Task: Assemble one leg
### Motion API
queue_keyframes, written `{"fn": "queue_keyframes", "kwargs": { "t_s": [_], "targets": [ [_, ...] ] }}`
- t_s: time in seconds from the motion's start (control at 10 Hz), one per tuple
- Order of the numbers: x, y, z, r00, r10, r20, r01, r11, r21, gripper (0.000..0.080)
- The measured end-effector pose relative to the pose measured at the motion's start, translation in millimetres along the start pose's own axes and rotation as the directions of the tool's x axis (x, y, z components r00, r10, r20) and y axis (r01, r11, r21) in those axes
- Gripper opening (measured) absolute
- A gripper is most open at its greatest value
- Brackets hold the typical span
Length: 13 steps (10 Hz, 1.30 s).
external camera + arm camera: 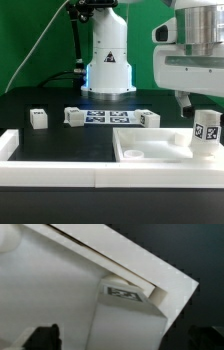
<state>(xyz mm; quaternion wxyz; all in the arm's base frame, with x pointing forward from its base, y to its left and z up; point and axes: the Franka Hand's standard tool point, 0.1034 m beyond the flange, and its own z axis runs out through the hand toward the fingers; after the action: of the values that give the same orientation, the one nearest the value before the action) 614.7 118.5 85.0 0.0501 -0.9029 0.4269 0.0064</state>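
Observation:
A leg (206,131), a short white post with a black-and-white tag, stands upright in the corner of the white tray-like tabletop (150,150) at the exterior view's right. My gripper (200,108) hangs straight over it. In the wrist view the leg (127,314) runs down to its tag, set against the tabletop's corner rim (175,291). My gripper (125,338) straddles the leg. Its dark fingers (45,337) stand apart from the leg's sides with a gap on each side, so it is open.
Three more tagged legs lie on the black table: one (38,119), a second (73,116) and a third (148,119). The marker board (108,117) lies before the robot base (108,60). A long white border bar (100,172) runs along the front.

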Motion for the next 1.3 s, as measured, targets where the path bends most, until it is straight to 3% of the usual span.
{"fn": "queue_keyframes", "kwargs": {
  "t_s": [0.3,0.5,0.8,0.9,1.2,1.3],
  "targets": [
    [-1.5,-0.2,2.6,0.921,-0.389,-0.012,0.389,0.921,-0.023,0.0649],
    [-1.1,-2.7,3.1,0.814,-0.580,-0.035,0.579,0.814,-0.040,0.0649],
    [-3.6,-7.2,3.3,0.624,-0.780,-0.051,0.775,0.626,-0.084,0.0649],
    [-0.5,-5.5,2.9,0.556,-0.830,-0.043,0.825,0.558,-0.089,0.0649],
    [-0.1,-5.3,2.9,0.542,-0.840,-0.042,0.835,0.543,-0.090,0.0635],
    [-0.1,-5.3,2.9,0.542,-0.840,-0.042,0.835,0.543,-0.090,0.0444]
  ]
}}
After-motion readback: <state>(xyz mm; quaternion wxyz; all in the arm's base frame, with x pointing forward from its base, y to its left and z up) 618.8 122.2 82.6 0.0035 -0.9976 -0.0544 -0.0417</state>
